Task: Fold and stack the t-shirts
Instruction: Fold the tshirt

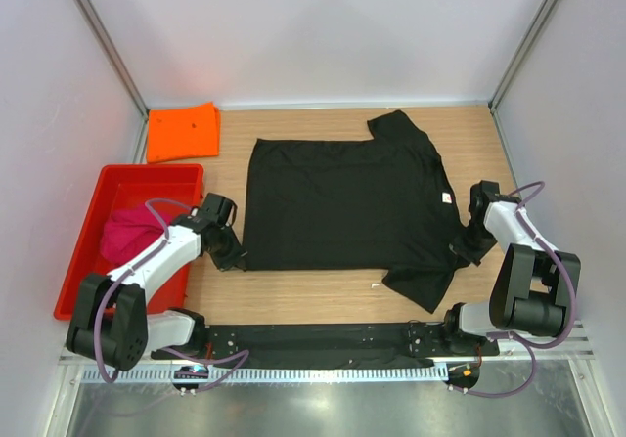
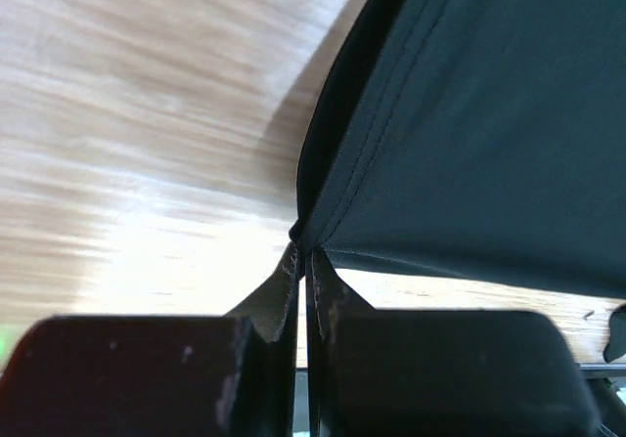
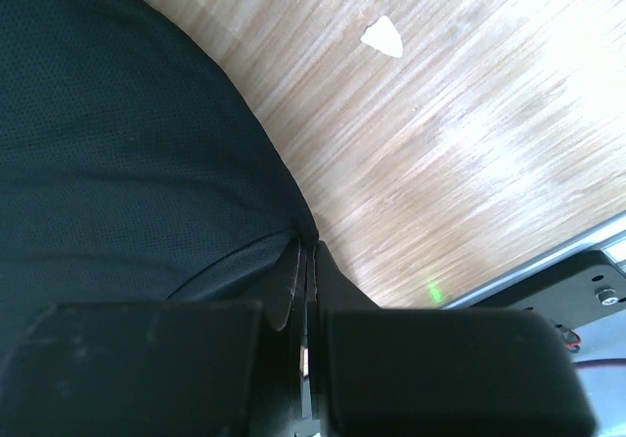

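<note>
Black cloth covers the middle of the wooden table (image 1: pixel 293 298): the black t-shirt (image 1: pixel 342 202) lies spread flat, its white tag (image 1: pixel 447 198) toward its right side. We have our left gripper (image 1: pixel 233 256) pinched shut on the shirt's near-left corner, and the left wrist view shows the hem caught between the closed fingertips (image 2: pixel 290 279). Our right gripper (image 1: pixel 460 251) is clamped tight on the shirt's right edge, just above the near sleeve.

A strip of bare wood runs along the shirt's near edge, where a small white scrap (image 1: pixel 375 285) lies. A narrower strip shows past its far edge. Off the shirt's far-left corner, apart from it, sits the folded orange t-shirt (image 1: pixel 183 131). Left of the shirt, past a band of wood, the red tray (image 1: pixel 156 175) holds the bunched magenta-pink t-shirt (image 1: pixel 127 234).
</note>
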### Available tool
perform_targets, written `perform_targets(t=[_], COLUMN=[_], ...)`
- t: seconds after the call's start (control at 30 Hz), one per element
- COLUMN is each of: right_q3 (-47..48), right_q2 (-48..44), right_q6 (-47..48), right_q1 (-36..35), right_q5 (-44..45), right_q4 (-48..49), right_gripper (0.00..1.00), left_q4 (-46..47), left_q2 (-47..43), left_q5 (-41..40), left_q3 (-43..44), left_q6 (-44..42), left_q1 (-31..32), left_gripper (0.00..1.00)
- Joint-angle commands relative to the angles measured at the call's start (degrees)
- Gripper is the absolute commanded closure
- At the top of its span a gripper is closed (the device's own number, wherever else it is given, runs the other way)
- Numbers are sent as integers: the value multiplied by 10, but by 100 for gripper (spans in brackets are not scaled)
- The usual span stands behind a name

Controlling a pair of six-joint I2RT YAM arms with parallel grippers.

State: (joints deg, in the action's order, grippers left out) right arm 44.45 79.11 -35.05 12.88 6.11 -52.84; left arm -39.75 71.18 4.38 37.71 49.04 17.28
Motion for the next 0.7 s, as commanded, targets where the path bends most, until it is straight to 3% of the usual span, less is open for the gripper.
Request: perform_targets(t=[0.0,0.33,0.67], right_q3=[25,65,171], right_q2=[-15,-28,9], right_q6=[11,38,71], right_q1=[2,1,-18], right_q5=[20,-7,-35], right_q4=[-20,-35,-31], right_gripper=[99,99,99], left_q4=[-27,-49,-59], left_q2=[-17,-9,38], left_q5=[-2,-11,-33], left_q3=[3,19,126], left_q6=[0,5,-40], left_q1=[-6,-6,-6], left_gripper=[100,100,100])
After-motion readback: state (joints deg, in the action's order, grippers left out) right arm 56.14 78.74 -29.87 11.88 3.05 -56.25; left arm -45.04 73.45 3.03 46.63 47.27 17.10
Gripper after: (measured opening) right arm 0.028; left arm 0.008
